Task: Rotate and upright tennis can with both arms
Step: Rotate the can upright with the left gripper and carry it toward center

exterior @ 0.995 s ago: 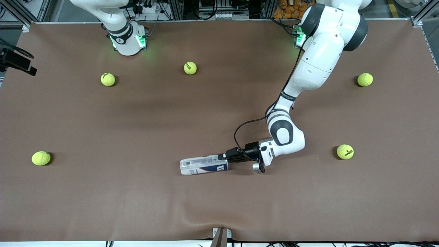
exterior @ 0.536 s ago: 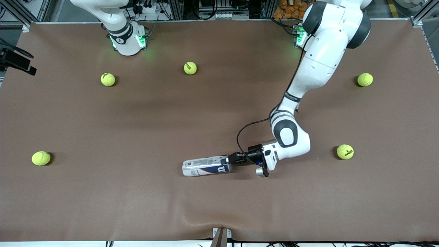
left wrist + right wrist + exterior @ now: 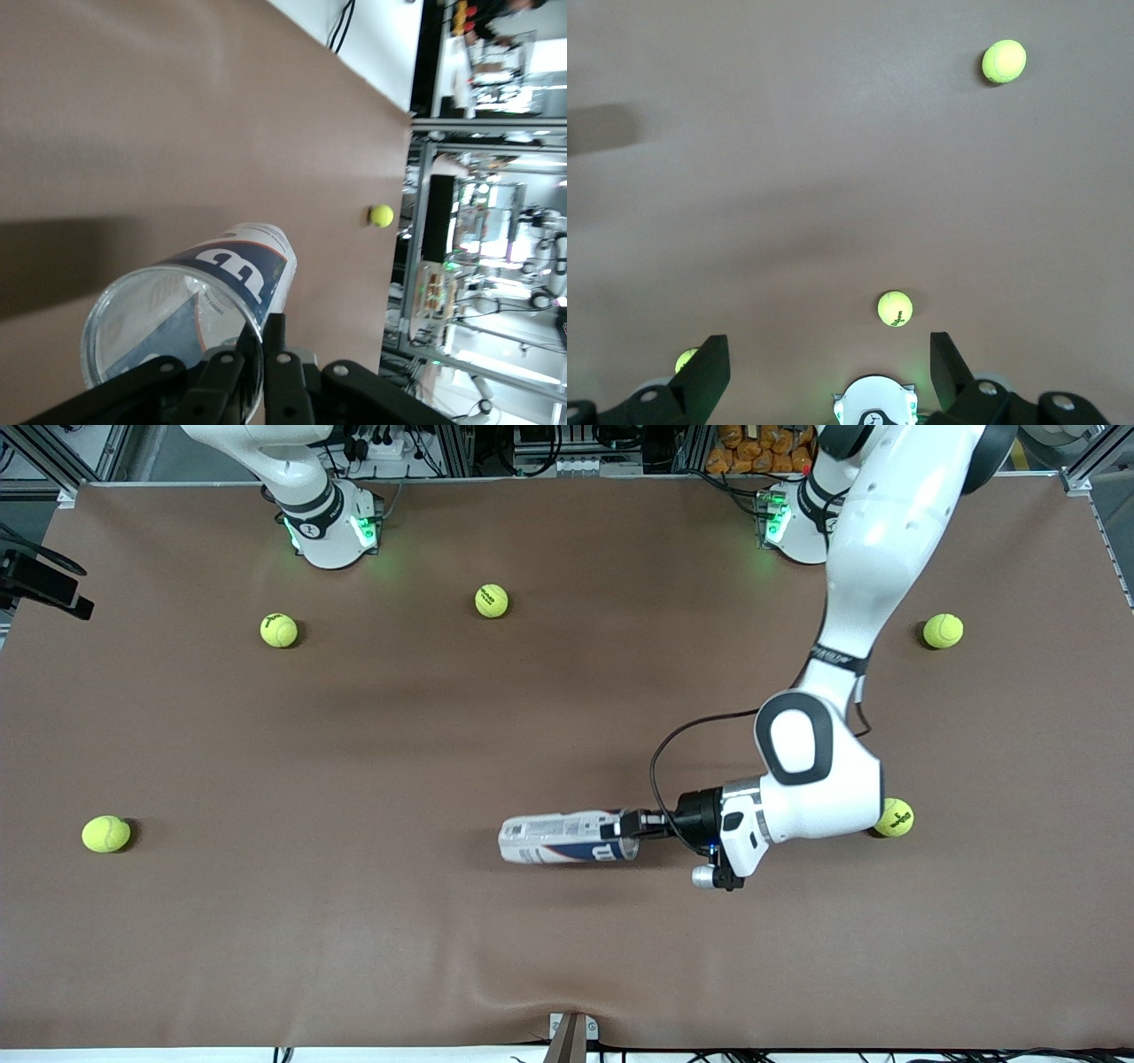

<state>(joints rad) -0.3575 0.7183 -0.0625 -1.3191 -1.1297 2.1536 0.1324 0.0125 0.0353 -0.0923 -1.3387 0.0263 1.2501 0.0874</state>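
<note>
The tennis can (image 3: pixel 567 840) is held on its side low in the middle of the front view above the brown table (image 3: pixel 266 921), and the left gripper (image 3: pixel 627 825) has its jaws clamped tight on the can's open rim. The right gripper (image 3: pixel 824 372) waits high over its own base, jaws spread wide and holding nothing, with tennis balls (image 3: pixel 492 600) scattered around.

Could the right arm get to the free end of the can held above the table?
Probably yes. The tennis can is held above the table with its free end in the air; the left gripper pinches only its open rim. The right gripper waits open by its base.

Tennis ball (image 3: pixel 895 817) half-hidden by left arm (image 3: pixel 819 771)
</note>
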